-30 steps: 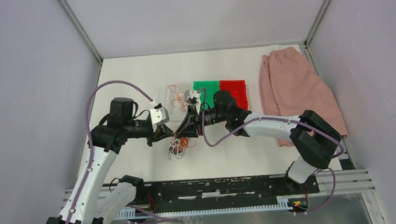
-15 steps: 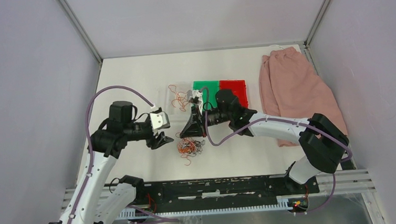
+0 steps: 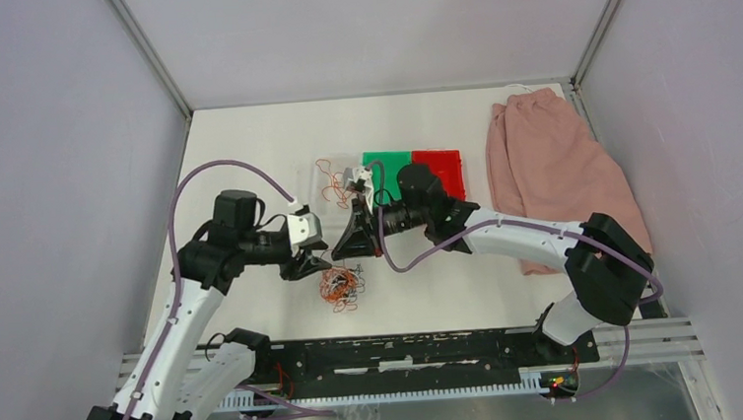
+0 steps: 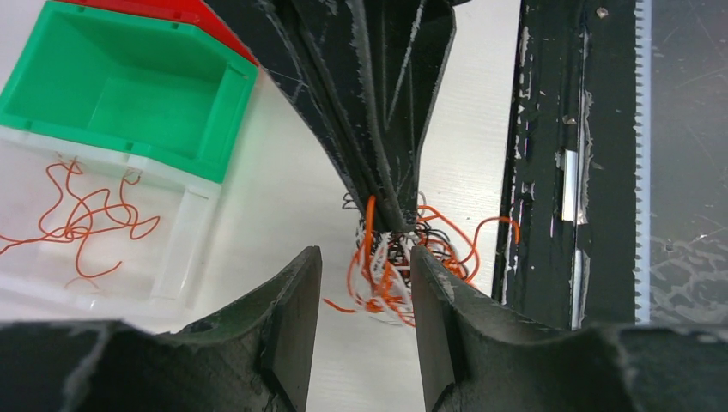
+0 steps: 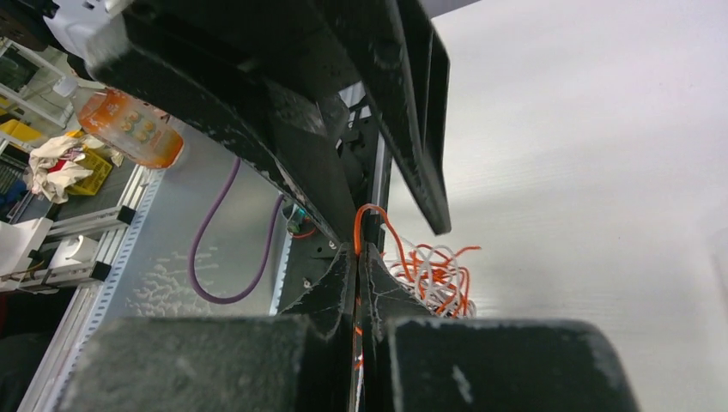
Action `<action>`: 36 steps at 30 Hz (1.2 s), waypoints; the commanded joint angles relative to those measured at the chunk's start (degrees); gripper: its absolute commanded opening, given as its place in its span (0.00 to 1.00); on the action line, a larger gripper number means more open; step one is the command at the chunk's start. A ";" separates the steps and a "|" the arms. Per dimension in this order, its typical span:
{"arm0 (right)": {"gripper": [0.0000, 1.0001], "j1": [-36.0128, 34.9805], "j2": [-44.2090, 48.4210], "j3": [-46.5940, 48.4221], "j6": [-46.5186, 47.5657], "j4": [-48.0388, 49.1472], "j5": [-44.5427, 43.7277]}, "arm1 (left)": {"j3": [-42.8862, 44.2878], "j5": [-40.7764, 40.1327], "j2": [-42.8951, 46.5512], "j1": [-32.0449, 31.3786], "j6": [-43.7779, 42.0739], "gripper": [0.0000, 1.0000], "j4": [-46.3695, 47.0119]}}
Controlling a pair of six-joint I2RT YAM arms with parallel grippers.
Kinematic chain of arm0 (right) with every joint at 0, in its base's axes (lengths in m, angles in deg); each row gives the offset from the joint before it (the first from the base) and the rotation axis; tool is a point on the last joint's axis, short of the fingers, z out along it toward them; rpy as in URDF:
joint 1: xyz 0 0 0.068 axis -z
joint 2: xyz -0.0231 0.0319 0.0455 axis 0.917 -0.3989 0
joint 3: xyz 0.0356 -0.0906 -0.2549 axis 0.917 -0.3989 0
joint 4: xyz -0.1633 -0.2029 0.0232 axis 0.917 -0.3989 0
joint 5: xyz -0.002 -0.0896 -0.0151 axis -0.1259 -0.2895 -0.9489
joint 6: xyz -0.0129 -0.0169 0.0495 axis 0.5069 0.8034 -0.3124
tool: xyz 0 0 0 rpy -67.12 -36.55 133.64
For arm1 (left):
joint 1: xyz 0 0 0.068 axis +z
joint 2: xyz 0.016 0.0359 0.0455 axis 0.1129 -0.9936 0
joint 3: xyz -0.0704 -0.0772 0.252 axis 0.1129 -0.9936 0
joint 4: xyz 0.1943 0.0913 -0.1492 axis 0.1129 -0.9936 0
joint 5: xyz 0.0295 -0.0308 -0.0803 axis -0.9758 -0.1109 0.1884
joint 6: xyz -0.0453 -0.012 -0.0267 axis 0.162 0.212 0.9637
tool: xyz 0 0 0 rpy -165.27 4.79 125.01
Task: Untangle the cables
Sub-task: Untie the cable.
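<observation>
The cables [image 3: 340, 285] form a small clump of orange, white and black wires hanging from my right gripper near the front. My right gripper [image 3: 351, 254] points sideways above the clump and is shut on an orange wire [image 5: 359, 225] that loops up from the clump [image 5: 432, 276]. My left gripper [image 3: 323, 265] is just left of the clump, well above the table. In the left wrist view it [image 4: 364, 262] stands open with nothing between its fingers. The clump [image 4: 397, 268] hangs just beyond the fingertips, under the right gripper's closed fingers [image 4: 378, 129].
A clear tray [image 3: 329, 185] holding loose orange wires [image 4: 86, 210], a green bin [image 3: 387, 167] and a red bin [image 3: 440, 169] stand in a row behind the grippers. A pink cloth [image 3: 553, 173] lies at the right. The black rail [image 3: 407, 351] runs along the near edge.
My left gripper let go of the clump and opened, then began to close again. My right gripper shut on an orange wire. The clump stayed in about the same place.
</observation>
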 commanded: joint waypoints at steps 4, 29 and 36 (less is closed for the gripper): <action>0.00 -0.34 -0.23 4.16 -3.09 3.83 0.09 | -2.25 -1.11 0.94 -0.57 1.65 0.35 6.16; 0.62 4.66 9.10 -10.16 -17.34 16.51 -11.55 | -2.95 -2.84 7.41 -0.56 18.52 0.03 25.60; 0.64 4.64 10.82 -10.02 -12.38 9.55 -20.15 | -0.68 -1.48 6.29 -0.50 19.07 0.03 25.59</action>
